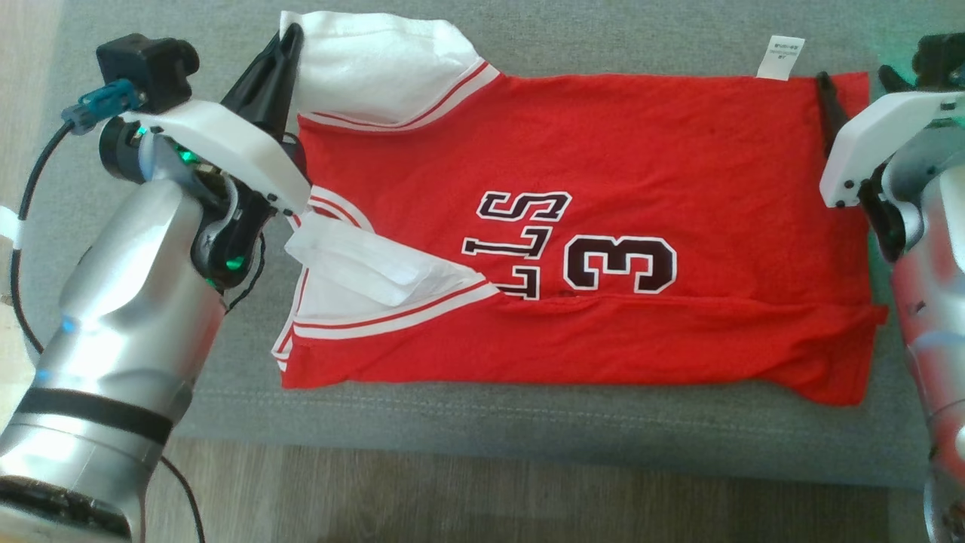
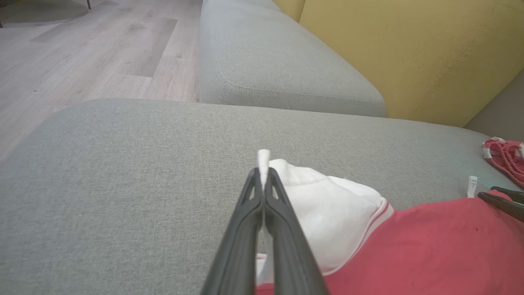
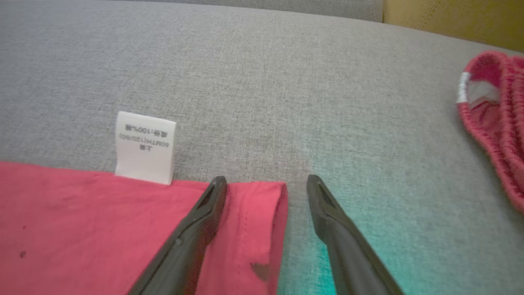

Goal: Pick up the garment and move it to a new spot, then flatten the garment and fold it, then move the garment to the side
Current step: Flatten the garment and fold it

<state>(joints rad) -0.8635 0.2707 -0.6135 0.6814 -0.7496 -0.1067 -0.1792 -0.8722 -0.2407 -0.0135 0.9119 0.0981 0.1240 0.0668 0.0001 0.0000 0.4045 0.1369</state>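
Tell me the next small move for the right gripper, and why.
Probably lower and close the right gripper on the hem corner of the red basketball jersey with white sleeves: its jaws are open, astride that corner, while the left gripper is shut on a white sleeve.

Far cushion: bare grey cushion (image 1: 603,38) at 12 o'clock of the jersey (image 1: 641,151), free passage.
Near edge: narrow bare strip at 6 o'clock, then wooden floor (image 1: 452,498).
Sleeve side: left end effector (image 1: 289,41) and its arm (image 1: 128,302) block 9 o'clock.
Hem side: right end effector (image 3: 267,180) straddles the corner at 3 o'clock; red knitted item (image 3: 495,123) well apart, toward 2 o'clock.
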